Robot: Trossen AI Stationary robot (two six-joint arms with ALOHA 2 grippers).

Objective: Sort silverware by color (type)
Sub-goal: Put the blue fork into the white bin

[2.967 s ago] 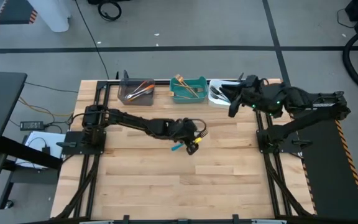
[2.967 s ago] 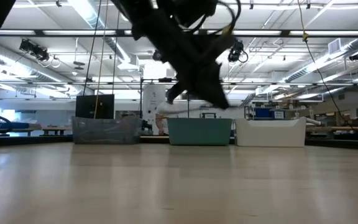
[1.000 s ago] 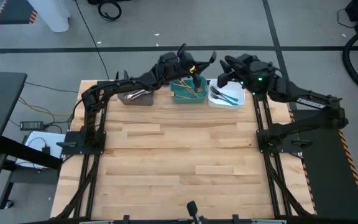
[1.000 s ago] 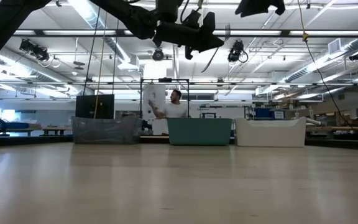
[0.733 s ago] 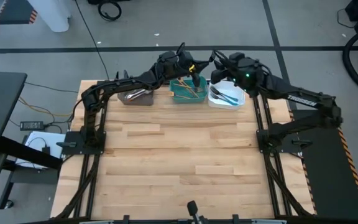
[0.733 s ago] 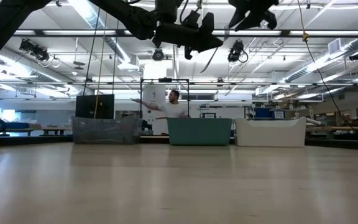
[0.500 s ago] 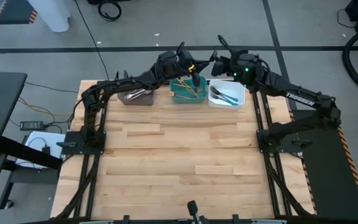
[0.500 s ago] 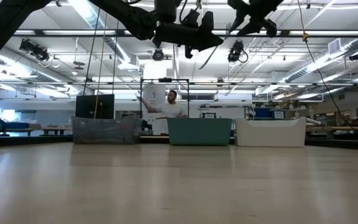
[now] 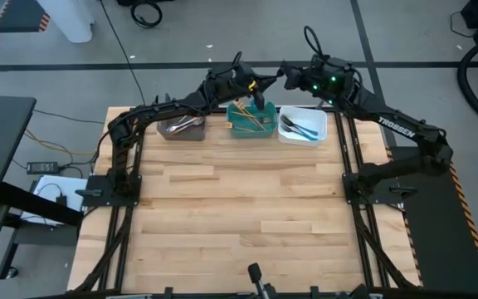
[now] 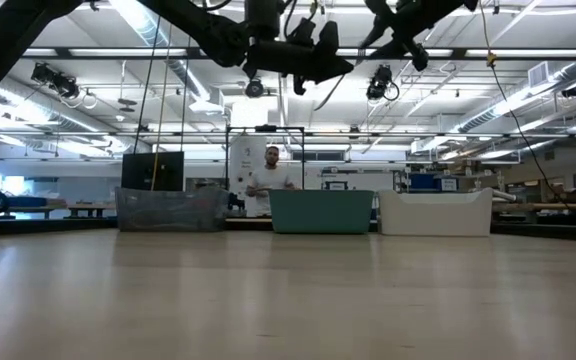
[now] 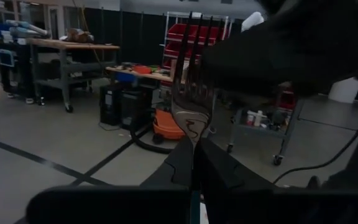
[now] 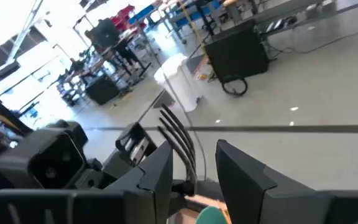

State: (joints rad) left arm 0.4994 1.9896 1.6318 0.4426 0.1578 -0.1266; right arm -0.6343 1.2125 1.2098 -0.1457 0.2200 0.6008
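Note:
My left gripper [image 9: 258, 85] is raised over the teal bin [image 9: 237, 126] and is shut on a blue-handled fork [image 9: 260, 104]. Its tines [image 11: 191, 68] point toward my right gripper [image 9: 284, 75]. My right gripper [image 12: 193, 171] is open and level with the fork, and the tines [image 12: 178, 140] stand in the gap between its fingers, close to one finger. Whether they touch it, I cannot tell. In the low view both grippers are high above the table, and the fork [image 10: 330, 88] slants below them. More forks lie in the three bins. My left gripper pinches the fork between its two fingers at the neck just below the tines [image 11: 192, 138]. The fingers lie along the fork. The fork is lifted clear, with its tines sticking out beyond the fingertips and its blue handle [image 9: 260, 105] hanging down toward the teal bin.
Three bins stand in a row at the table's far edge. They are a grey one [image 9: 181, 127] with forks, the teal one with gold forks, and a white one [image 9: 303, 126] with blue-handled forks. The wooden table [image 9: 239, 216] spreads out nearer. A person [image 10: 270, 180] stands in the room beyond.
My right gripper has swung from over the white bin toward the table's far edge. It closed in on my left gripper until its open fingers came around the fork's tines. My left gripper and the fork have risen from over the middle of the table to above the teal bin.

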